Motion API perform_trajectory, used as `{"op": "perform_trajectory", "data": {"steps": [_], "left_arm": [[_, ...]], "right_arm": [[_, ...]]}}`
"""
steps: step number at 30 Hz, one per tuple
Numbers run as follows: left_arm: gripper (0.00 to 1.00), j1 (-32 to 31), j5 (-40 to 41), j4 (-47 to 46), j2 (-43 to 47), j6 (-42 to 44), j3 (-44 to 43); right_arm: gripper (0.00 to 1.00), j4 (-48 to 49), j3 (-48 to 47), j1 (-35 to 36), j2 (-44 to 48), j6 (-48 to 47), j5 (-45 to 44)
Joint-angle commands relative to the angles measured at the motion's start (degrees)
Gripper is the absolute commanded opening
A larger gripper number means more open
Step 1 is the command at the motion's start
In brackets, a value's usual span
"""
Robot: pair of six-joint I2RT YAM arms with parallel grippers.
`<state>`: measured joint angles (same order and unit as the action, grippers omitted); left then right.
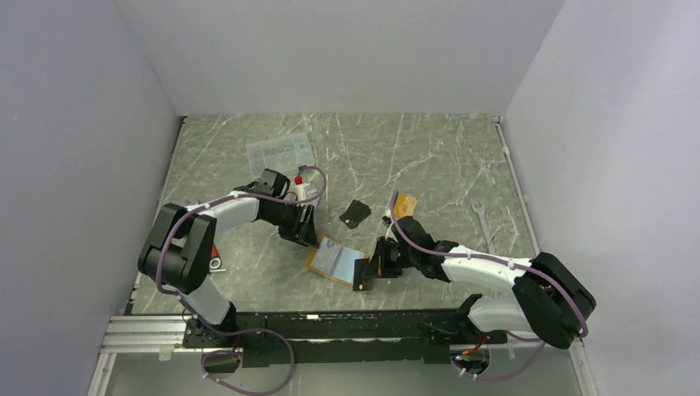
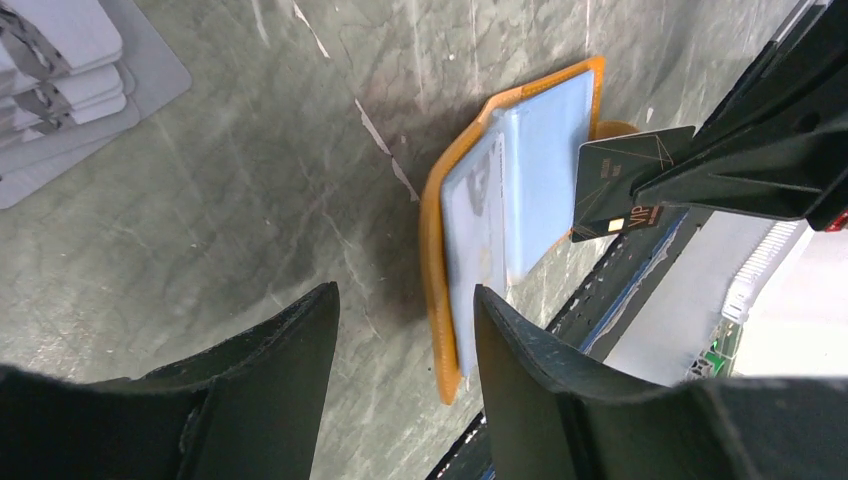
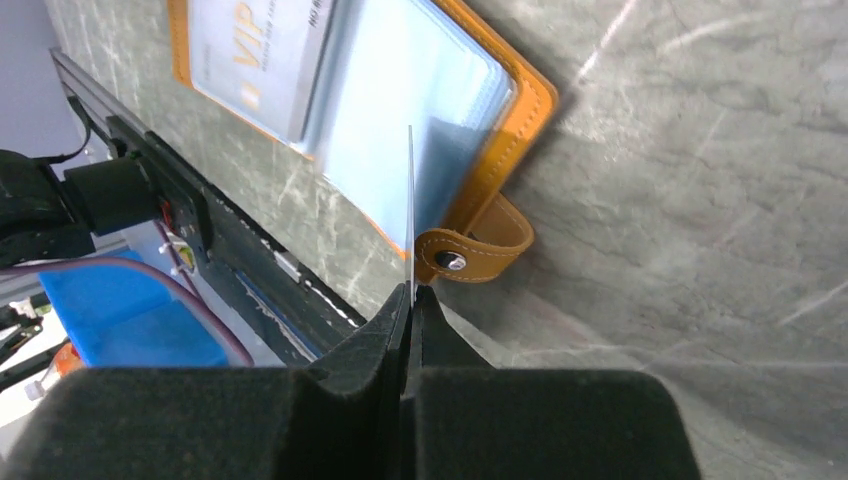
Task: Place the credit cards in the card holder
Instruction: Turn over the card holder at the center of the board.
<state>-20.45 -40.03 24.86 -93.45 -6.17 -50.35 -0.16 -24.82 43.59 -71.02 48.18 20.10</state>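
Right wrist view: my right gripper (image 3: 410,300) is clenched on a black card (image 2: 620,185), held edge-on over the open card holder (image 3: 520,110) by its snap tab (image 3: 480,250). The holder lies near the desk's (image 1: 429,157) near edge, about mid-width. My left gripper (image 2: 405,300) hangs released at the holder's left side, holding nothing.

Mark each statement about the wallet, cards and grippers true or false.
1. The thick orange leather-like card holder lies open on the table. True.
2. The right gripper is empty. False: it is shut on a thin black credit card.
3. The left gripper is open and holds nothing. True.
4. The held card sits inside a sleeve. False: the whole card shows outside the holder.
5. A second dark card lies loose on the table. True.
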Motion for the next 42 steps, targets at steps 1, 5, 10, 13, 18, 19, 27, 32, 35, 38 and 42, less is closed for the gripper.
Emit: {"op": "perform_trajectory", "data": {"steps": [1, 5, 10, 13, 18, 19, 27, 32, 35, 38, 42], "left_arm": [[0.57, -1.16, -1.79, -0.28, 0.26, 1.5, 0.76], [0.56, -3.77, -2.22, 0.43, -0.25, 2.24, -0.27], [0.42, -4.46, -2.05, 1.02, -1.91, 2.73, -0.8], [0.33, -4.51, -2.36, 1.3, -2.18, 2.92, -1.17], [0.24, -4.51, -2.03, 1.36, -2.2, 3.34, -1.47], [0.24, -4.49, -1.87, 1.31, -2.11, 3.38, -1.46], [0.24, -4.49, -1.66, 1.52, -1.93, 3.69, -2.09], [0.24, -4.51, -1.47, 1.61, -1.21, 3.97, -2.39], [0.24, -4.51, -1.51, 1.61, -0.95, 4.04, -2.37], [0.24, -4.5, -1.56, 1.84, -1.03, 4.21, -2.52], [0.24, -4.47, -1.51, 1.74, -0.59, 4.4, -2.45]], "right_arm": [[0.0, -0.1, 2.36, 0.08, 1.26, 1.24, -2.08], [0.0, 1.58, 2.97, 0.05, 2.39, 1.49, -2.24], [0.0, 2.61, 4.87, -0.03, 4.28, 1.98, -1.45], [0.0, 4.99, 7.78, -0.63, 6.22, 3.1, 0.51], [0.0, 8.92, 12.26, -3.18, 9.26, 4.03, 5.16], [0.0, 9.29, 12.71, -3.66, 9.77, 3.96, 5.88], [0.0, 11.8, 12.62, -5.1, 11.2, 2.46, 9.48], [0.0, 14.94, 13.39, -5.1, 14.73, 2.39, 12.58], [0.0, 13.58, 12.75, -5.18, 15.56, 1.6, 12.24], [0.0, 13.87, 12.54, -5.27, 12.88, 1.41, 12.85], [0.0, 15.25, 13.08, -5.39, 8.31, 1.92, 12.79]]}}
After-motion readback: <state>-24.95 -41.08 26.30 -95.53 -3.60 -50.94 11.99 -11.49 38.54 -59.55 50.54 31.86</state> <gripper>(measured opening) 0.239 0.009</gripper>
